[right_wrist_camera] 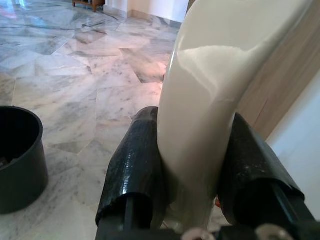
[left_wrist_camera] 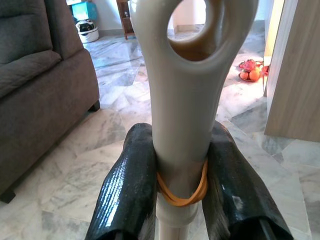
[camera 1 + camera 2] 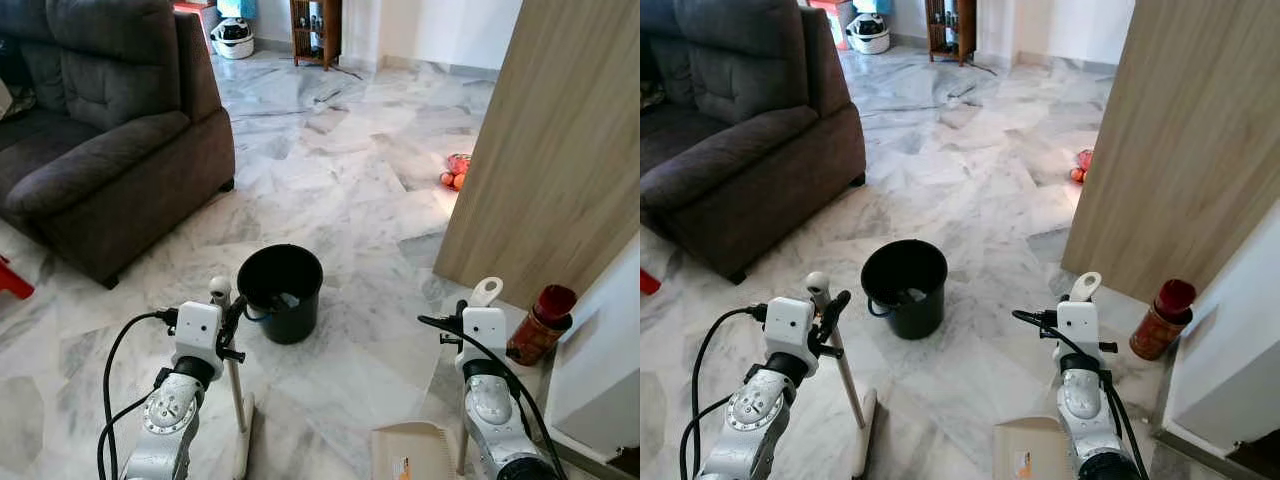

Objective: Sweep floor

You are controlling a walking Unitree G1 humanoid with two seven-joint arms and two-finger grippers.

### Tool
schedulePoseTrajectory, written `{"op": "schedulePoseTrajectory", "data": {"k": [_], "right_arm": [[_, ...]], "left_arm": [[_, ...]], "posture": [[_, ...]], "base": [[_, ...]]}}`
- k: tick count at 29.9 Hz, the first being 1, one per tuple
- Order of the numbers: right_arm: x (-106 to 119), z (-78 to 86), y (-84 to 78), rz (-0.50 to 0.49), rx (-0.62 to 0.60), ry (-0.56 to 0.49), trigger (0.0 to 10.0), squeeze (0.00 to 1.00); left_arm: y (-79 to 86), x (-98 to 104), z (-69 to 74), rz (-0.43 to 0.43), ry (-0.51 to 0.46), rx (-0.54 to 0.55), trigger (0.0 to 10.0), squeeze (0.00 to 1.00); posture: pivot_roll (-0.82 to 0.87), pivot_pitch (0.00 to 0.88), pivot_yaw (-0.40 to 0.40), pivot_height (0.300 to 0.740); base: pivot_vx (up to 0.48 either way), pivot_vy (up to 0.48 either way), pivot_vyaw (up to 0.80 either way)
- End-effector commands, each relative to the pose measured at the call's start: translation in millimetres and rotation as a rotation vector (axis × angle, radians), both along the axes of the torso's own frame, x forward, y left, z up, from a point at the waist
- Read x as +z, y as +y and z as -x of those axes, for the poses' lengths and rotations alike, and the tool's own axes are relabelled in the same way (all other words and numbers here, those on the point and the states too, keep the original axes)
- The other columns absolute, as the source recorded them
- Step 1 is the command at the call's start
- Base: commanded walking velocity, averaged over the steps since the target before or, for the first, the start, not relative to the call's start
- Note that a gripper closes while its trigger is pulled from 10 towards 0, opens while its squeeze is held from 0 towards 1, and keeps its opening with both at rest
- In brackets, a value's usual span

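Observation:
My left gripper (image 2: 180, 187) is shut on the broom handle (image 2: 180, 100), a pale pole with a ring end and an orange rubber band just below the fingers. In the eye views the broom pole (image 3: 236, 385) runs down from that gripper (image 3: 229, 328) to the floor. My right gripper (image 1: 192, 175) is shut on the cream dustpan handle (image 1: 210, 85), whose ring top (image 3: 487, 291) rises above the wrist. The beige dustpan (image 3: 410, 455) rests on the floor beside the right arm. A black bucket (image 3: 280, 292) with some bits inside stands on the marble floor just ahead, between the arms.
A dark grey sofa (image 3: 110, 130) fills the left side. A wooden panel (image 3: 560, 150) and a white wall (image 3: 610, 350) close off the right, with a red canister (image 3: 540, 325) at their foot. Orange and red items (image 3: 455, 172) lie by the panel. Marble floor stretches ahead.

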State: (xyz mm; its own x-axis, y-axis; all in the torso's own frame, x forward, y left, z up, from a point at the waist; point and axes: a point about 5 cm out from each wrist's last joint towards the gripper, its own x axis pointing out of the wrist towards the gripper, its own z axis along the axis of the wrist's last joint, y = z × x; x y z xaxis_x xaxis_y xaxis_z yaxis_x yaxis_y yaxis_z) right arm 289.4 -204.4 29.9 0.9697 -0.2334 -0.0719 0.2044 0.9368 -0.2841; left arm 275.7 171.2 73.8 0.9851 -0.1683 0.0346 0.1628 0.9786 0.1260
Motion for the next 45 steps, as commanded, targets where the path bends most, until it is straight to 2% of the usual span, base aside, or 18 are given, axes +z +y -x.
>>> {"op": "schedulePoseTrajectory", "data": {"k": [1, 16, 21, 45], "right_arm": [[-1.4, -0.4, 0.8, 0.010, 0.007, 0.016, 10.0, 0.00], [-2.1, -0.5, 1.9, 0.009, 0.009, 0.021, 10.0, 0.00], [-2.5, -0.4, 2.4, 0.009, 0.009, 0.023, 10.0, 0.00], [-4.6, 0.2, 2.9, -0.003, -0.002, 0.032, 10.0, 0.00]], "left_arm": [[2.9, 8.8, -3.7, -0.023, -0.033, 0.004, 10.0, 0.00], [2.7, 7.5, -3.9, -0.047, -0.029, 0.002, 10.0, 0.00], [3.1, 7.0, -4.0, -0.054, -0.027, 0.002, 10.0, 0.00], [3.4, 6.9, -5.6, -0.061, -0.031, -0.007, 10.0, 0.00]], "posture": [[0.07, 0.026, 0.072, 0.740], [0.07, 0.012, 0.073, 0.740], [0.07, 0.008, 0.074, 0.740], [0.08, 0.002, 0.080, 0.740]], "base": [[0.000, 0.000, -0.80], [0.000, -0.081, -0.80], [0.000, -0.420, -0.80], [0.000, 0.000, -0.80]]}}
